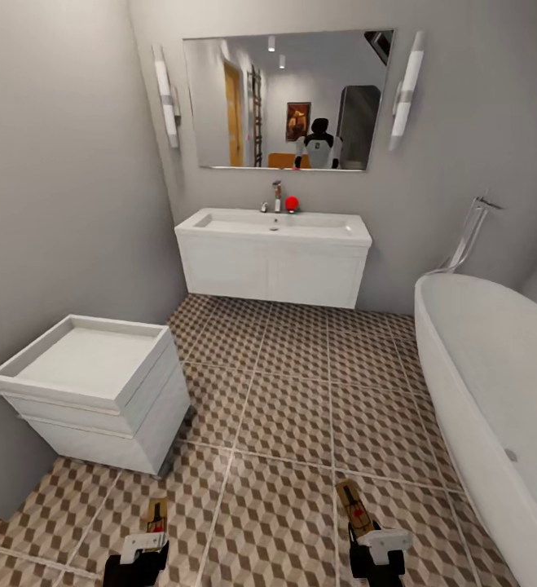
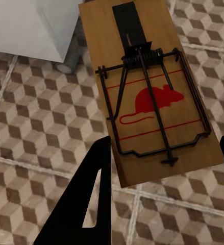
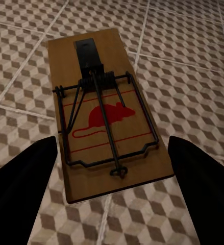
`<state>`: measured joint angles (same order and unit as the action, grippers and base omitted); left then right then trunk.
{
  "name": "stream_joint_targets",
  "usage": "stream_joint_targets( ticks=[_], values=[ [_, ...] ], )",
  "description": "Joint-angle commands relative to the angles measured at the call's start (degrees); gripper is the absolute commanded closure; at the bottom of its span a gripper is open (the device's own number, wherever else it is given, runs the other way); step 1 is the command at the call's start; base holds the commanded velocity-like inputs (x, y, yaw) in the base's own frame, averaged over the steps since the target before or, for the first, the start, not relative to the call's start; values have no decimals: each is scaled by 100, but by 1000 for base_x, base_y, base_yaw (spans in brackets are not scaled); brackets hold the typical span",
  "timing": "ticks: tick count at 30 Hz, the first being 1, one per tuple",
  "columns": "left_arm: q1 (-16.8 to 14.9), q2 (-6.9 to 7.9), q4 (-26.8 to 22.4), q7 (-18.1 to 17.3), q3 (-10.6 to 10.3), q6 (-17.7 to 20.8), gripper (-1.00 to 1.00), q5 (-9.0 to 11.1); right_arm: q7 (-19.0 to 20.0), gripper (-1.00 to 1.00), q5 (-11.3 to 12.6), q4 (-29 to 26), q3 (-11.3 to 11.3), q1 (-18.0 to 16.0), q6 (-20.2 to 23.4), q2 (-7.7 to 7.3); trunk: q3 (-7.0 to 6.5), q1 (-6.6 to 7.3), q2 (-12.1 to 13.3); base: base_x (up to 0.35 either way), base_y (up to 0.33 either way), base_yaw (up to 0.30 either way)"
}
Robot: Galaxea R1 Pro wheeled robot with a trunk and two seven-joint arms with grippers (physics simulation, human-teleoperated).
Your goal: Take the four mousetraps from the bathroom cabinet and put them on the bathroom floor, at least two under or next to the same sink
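Two mousetraps show: the left mousetrap [image 1: 156,517] sits grasped in the left claw [image 1: 138,554], and the right mousetrap [image 1: 353,505] in the right claw [image 1: 377,553], above the bathroom floor [image 1: 292,408]. The tray-topped drawer unit [image 1: 97,391] holds nothing visible.

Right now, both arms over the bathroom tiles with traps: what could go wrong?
1. Both mousetraps, left and right, are far from the sink; released here, they likely wouldn't count as next to it.
2. The left gripper is close to the white drawer unit; swinging could clip it.
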<state>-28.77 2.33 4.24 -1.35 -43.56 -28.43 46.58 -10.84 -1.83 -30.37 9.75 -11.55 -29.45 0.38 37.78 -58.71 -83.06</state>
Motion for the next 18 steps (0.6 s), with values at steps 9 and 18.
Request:
stream_joint_targets(
  ticks=[9, 18],
  values=[
    [-1, 0, 15, -15, -43, -23, 100, 32, -52, 100, -19, 5, 27, -5, -8, -3, 5, -2, -2, 211, 0, -122],
    [-2, -4, 15, -15, -47, -23, 100, 30, -52, 100, -19, 5, 27, -5, -8, 0, 5, -2, -2, 211, 0, -117]
  ],
)
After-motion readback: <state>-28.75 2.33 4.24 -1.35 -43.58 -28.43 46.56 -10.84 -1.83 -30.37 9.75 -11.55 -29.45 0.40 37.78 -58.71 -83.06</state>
